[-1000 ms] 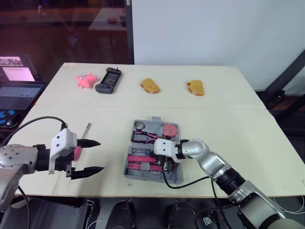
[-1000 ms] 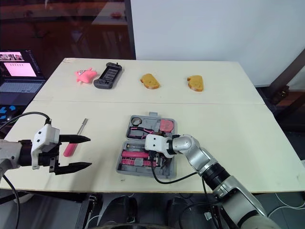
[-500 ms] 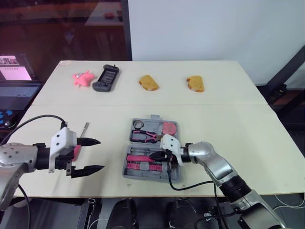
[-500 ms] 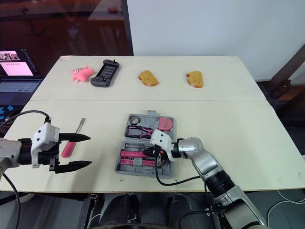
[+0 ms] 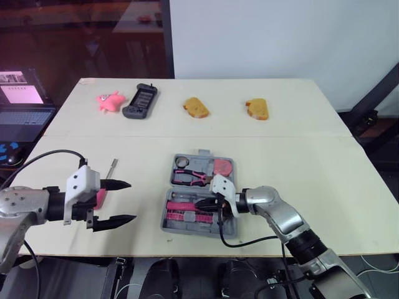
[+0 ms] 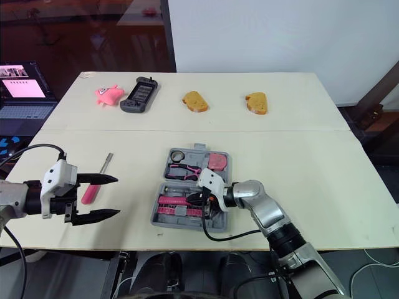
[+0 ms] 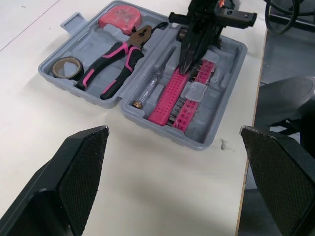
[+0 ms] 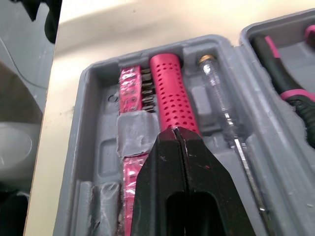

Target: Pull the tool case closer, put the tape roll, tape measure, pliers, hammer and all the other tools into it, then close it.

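The head cameras placed the grey tool case (image 5: pixel 201 196) open flat on the near half of the table (image 5: pixel 299 162), close to the front edge, with the right arm reaching into it from the right. The left gripper (image 5: pixel 131 201) hovered well to the case's left, its fingers spread wide. A pink-handled screwdriver (image 6: pixel 88 194) lay on the table just beside it, partly hidden behind its upper finger.

The left wrist view opened up the case's contents. The far half held a tape roll (image 7: pixel 66 66), pink-and-black pliers (image 7: pixel 115 59) and a pink tape measure (image 7: pixel 119 17). The near half held a clear-handled tester screwdriver (image 7: pixel 152 83), a pink perforated handle (image 7: pixel 169 93) and a pink bit strip (image 7: pixel 194 96).

The right wrist view added the close detail: the right gripper (image 8: pixel 175 135) had its two black fingers pressed together with nothing between them, the tip right over the perforated handle — whether it touched the handle could not be told.

Along the far side of the table sat a pink plush toy (image 5: pixel 110 102), a black handheld device (image 5: pixel 141 102) and two pieces of bread (image 5: pixel 196 109) — all well apart from the case. A laptop (image 5: pixel 22 112) stood off the table's left edge.
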### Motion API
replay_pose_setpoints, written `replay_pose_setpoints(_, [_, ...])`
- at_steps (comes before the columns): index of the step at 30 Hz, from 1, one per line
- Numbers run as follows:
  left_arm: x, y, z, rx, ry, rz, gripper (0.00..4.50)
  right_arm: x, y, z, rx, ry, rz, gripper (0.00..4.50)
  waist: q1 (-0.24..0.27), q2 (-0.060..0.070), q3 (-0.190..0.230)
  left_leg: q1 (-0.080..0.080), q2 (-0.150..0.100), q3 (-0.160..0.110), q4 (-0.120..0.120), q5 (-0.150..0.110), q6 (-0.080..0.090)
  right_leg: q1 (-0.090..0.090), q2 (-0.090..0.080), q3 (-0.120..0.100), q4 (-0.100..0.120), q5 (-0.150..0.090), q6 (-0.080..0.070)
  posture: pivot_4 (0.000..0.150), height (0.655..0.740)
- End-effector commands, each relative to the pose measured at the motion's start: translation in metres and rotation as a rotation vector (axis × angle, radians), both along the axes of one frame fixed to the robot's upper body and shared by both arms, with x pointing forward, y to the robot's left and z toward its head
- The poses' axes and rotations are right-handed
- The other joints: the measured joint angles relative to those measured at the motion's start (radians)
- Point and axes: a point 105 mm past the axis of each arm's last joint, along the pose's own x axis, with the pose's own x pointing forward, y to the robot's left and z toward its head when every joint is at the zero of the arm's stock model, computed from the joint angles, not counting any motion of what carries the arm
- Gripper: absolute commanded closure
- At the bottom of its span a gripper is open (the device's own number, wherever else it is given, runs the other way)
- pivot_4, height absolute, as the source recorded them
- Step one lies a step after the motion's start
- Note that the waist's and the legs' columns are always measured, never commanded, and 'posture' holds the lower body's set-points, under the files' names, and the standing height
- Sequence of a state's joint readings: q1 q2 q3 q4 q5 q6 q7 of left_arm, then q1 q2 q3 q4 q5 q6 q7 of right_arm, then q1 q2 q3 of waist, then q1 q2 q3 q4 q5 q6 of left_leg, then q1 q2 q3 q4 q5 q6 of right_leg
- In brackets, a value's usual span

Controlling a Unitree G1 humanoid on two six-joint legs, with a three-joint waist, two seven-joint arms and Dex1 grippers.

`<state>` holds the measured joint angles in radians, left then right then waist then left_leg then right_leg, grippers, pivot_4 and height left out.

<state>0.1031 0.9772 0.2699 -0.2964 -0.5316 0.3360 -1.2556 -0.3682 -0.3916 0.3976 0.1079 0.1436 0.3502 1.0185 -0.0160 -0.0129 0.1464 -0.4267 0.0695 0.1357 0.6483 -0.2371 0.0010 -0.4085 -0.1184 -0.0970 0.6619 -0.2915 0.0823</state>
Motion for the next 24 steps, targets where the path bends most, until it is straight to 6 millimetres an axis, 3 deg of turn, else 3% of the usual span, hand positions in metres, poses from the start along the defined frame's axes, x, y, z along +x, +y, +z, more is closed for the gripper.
replay_pose_setpoints(1, [0.002, -0.001, 0.008, 0.006, -0.045, -0.005, 0.00, 0.002, 0.002, 0.007, 0.018, -0.025, 0.010, 4.47, 0.000, 0.000, 0.000, 0.000, 0.000, 0.000, 0.000, 0.000, 0.000, 0.000, 0.000, 0.000, 0.000, 0.000, 0.000, 0.150, 0.7188])
replay_pose_setpoints(4, [0.001, -0.001, 0.007, 0.005, -0.045, -0.006, 0.00, 0.002, 0.001, 0.005, 0.008, -0.023, 0.011, 4.47, 0.000, 0.001, 0.001, 0.000, 0.000, 0.000, 0.000, 0.000, 0.000, 0.000, 0.000, 0.000, 0.000, 0.000, 0.000, 0.150, 0.7188])
replay_pose_setpoints(16, [0.001, -0.001, 0.007, 0.009, -0.043, -0.006, 0.00, -0.011, -0.016, -0.055, -0.194, 0.083, 0.022, 4.47, -0.002, 0.000, 0.000, 0.002, 0.000, 0.000, 0.000, 0.000, 0.000, 0.001, 0.000, 0.000, 0.000, -0.001, -0.002, 0.150, 0.7188])
replay_pose_setpoints(24, [0.000, 0.000, 0.005, 0.019, -0.037, -0.008, 0.00, -0.020, -0.025, -0.092, -0.278, 0.142, 0.026, 4.47, -0.007, -0.002, -0.002, 0.012, 0.004, 0.000, -0.002, -0.002, -0.003, 0.009, 0.001, 0.000, -0.001, -0.003, -0.005, 0.150, 0.7188])
